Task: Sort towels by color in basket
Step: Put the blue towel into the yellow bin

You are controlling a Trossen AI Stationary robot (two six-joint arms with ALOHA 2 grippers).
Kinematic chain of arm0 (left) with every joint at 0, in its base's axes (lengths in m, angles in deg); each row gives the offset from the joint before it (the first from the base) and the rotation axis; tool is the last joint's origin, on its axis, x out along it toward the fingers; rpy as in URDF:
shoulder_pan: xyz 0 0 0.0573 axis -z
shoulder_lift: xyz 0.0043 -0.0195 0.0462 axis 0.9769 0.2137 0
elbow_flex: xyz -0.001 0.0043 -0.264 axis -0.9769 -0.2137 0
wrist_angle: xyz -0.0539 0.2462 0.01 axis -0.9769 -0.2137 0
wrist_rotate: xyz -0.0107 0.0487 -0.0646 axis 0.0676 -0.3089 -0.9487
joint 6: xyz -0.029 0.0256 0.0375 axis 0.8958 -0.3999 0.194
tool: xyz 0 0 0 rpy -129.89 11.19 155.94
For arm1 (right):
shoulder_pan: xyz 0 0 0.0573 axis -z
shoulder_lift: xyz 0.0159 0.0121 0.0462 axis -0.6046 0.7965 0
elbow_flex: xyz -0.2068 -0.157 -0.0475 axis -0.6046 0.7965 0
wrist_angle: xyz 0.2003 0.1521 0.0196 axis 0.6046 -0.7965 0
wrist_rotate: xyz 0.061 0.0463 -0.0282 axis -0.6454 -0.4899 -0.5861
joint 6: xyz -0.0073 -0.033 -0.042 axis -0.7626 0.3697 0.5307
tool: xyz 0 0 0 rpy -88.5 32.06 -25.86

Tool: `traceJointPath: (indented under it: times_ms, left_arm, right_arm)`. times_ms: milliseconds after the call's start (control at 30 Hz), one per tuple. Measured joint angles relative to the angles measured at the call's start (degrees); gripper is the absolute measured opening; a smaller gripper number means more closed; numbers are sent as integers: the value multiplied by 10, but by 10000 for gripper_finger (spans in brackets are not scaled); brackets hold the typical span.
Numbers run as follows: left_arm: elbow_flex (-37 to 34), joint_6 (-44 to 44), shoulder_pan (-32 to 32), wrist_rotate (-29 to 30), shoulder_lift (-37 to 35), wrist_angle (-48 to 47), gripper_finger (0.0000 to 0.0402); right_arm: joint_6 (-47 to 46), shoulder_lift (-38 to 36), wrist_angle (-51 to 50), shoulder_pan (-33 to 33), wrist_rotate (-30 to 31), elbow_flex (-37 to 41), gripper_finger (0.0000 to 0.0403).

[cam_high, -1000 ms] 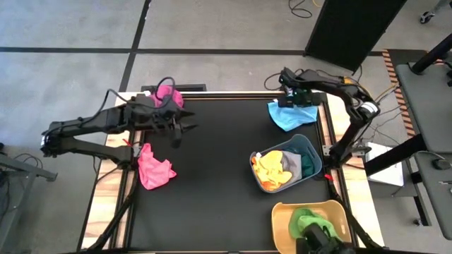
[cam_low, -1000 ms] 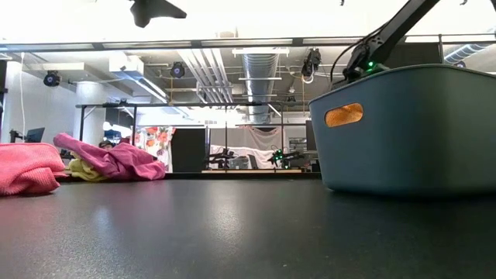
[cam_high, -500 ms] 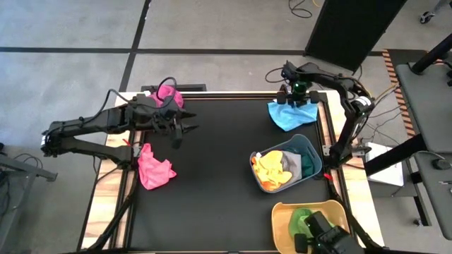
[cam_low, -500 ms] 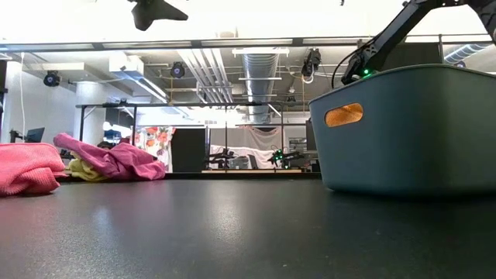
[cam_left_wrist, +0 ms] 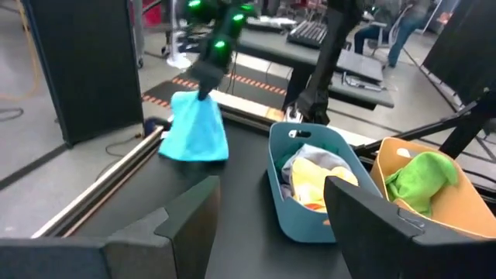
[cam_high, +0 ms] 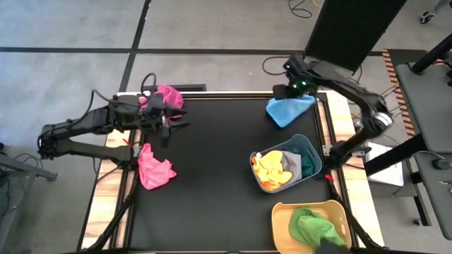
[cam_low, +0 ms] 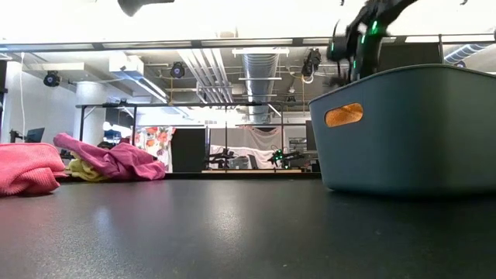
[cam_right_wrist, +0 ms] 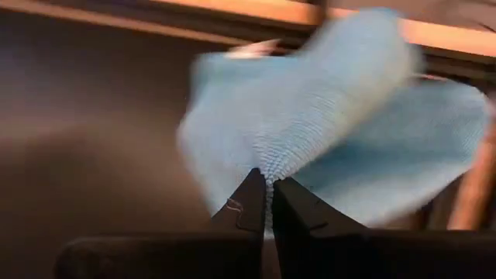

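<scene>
Light blue towel (cam_high: pixel 288 110) hangs pinched by one fold in the clenched right gripper (cam_right_wrist: pixel 266 191), so lift it fully clear of the counter (cam_high: pixel 212 176) before swinging, while the left gripper (cam_high: pixel 171 126) waits released.

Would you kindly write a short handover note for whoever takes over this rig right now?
Right end effector: shut on the light blue towel, lifting it at the table's far right edge.
Left end effector: open, empty, beside the magenta towel.
Done: yellow and grey towels in the teal basket; green towel in the tan basket.
Left: the light blue, magenta and pink towel.
</scene>
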Motion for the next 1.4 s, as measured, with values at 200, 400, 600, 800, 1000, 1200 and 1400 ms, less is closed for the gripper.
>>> traceJointPath:
  times_ms: [200, 400, 600, 800, 1000, 1200, 1400]
  left_arm:
    - [0, -23, 0, 4, -22, 0, 217]
    - [0, -42, -1, 6, -30, 1, 217]
    - [0, -48, -1, 6, -38, -1, 217]
    - [0, -48, -1, 6, -49, -39, 217]
    - [0, -52, -1, 6, -54, -62, 217]
    - [0, -51, -1, 6, -54, -66, 217]
    - [0, -51, -1, 6, -55, -69, 217]
  right_arm:
    - [-80, -171, 51, -141, -137, 0, 9]
    - [-266, -309, 212, -384, -196, 0, 9]
    - [-435, -338, 246, -660, -76, 0, 9]
    - [-713, -295, 62, -839, -79, 1, 9]
    - [-844, -245, -116, -924, -122, 3, 9]
    - [-853, -180, -64, -945, -148, 14, 9]
    - [-769, -98, 71, -946, -240, 29, 9]
